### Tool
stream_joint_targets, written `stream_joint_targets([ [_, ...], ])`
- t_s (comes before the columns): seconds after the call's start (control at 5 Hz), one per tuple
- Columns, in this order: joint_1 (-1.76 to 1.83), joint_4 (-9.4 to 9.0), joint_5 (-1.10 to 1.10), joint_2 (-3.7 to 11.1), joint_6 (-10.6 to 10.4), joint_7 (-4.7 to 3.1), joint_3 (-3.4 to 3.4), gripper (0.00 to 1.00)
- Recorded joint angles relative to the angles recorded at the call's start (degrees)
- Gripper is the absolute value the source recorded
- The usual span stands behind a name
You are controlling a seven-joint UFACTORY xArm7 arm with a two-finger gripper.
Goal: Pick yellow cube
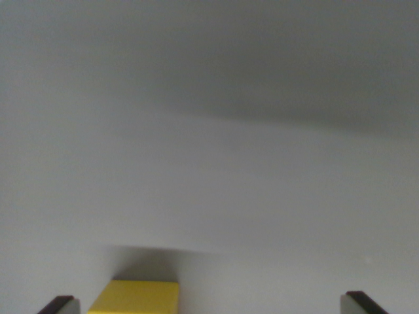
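A view from the camera on the robot's wrist, looking down and forward over a plain pale grey surface (216, 176) that fills almost the whole picture. The picture is soft and slightly blurred. The surface darkens towards the top, where a broad band of shadow crosses the upper part, heaviest at the wrist view's right. At the very bottom edge, two dark fingertips of the gripper (209, 307) poke into the picture: one fingertip (60, 305) at the wrist view's left corner, the other at the wrist view's right. They stand far apart, spread wide, with bare surface showing across most of the space between them. Only their ends are visible; the rest of the gripper lies below the frame. The yellow cube (135, 297) sits at the bottom edge, left of centre, cut off by the frame so that only its upper part shows. It lies between the two fingertips, much closer to the one at the wrist view's left, just beside it; whether they touch cannot be told. The fingertip at the wrist view's right is well apart from it. A soft dark shadow lies on the surface just above the cube.
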Motion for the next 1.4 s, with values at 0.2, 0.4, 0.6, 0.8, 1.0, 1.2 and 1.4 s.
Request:
stream_joint_targets([
  [0.2,0.00,0.00,0.00,0.00,0.0,0.00,0.00,0.00],
  [0.4,0.35,-1.85,0.18,0.75,-2.4,0.56,0.62,0.00],
  [0.6,0.35,-1.85,0.18,0.75,-2.4,0.56,0.62,0.00],
  [0.8,0.70,-3.73,0.35,1.51,-4.9,1.13,1.25,0.00],
  [1.0,0.70,-3.73,0.35,1.51,-4.9,1.13,1.25,0.00],
  [1.2,1.02,-5.47,0.52,2.21,-7.2,1.66,1.83,0.00],
  [1.4,1.02,-5.47,0.52,2.21,-7.2,1.66,1.83,0.00],
])
